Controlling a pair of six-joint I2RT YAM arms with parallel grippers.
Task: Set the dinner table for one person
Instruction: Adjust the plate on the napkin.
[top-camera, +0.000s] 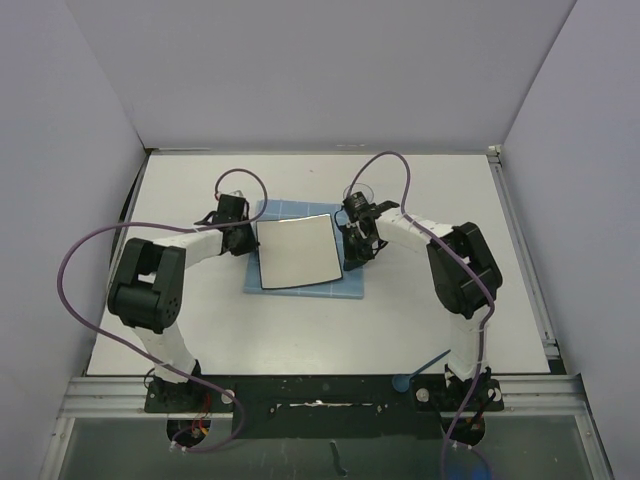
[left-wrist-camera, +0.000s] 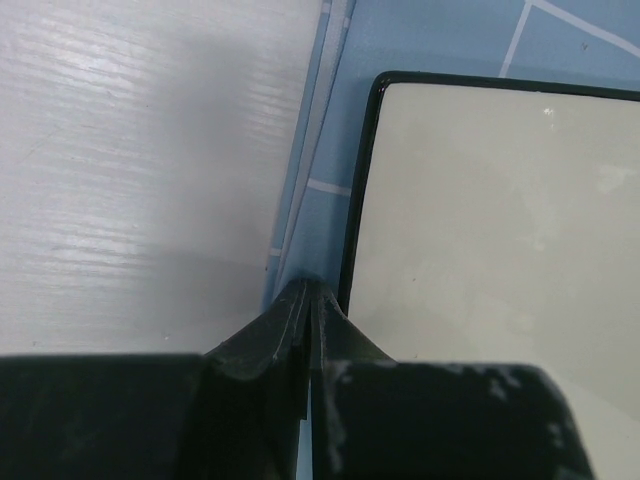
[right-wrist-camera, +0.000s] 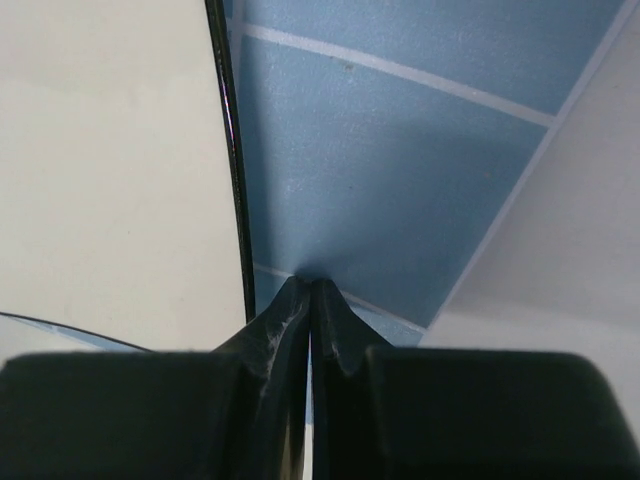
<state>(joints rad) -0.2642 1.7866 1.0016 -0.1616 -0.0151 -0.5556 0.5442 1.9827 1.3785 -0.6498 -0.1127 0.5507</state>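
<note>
The dinner table (top-camera: 420, 310) is a flat white top. On it lies a blue grid placemat (top-camera: 345, 290) with a square white dark-rimmed plate (top-camera: 295, 250) on top. My left gripper (top-camera: 243, 238) is shut at the plate's left edge. In the left wrist view its tip (left-wrist-camera: 308, 292) rests on the narrow placemat strip (left-wrist-camera: 330, 150) beside the plate's rim (left-wrist-camera: 360, 200), holding nothing. My right gripper (top-camera: 352, 252) is shut at the plate's right edge. In the right wrist view its tip (right-wrist-camera: 310, 284) touches the placemat (right-wrist-camera: 380, 150) just right of the plate (right-wrist-camera: 110, 170).
Grey walls close the table in at the back and both sides. Purple cables (top-camera: 85, 260) loop off each arm. A small blue object (top-camera: 400, 382) lies by the right arm's base on the near metal rail (top-camera: 320, 400).
</note>
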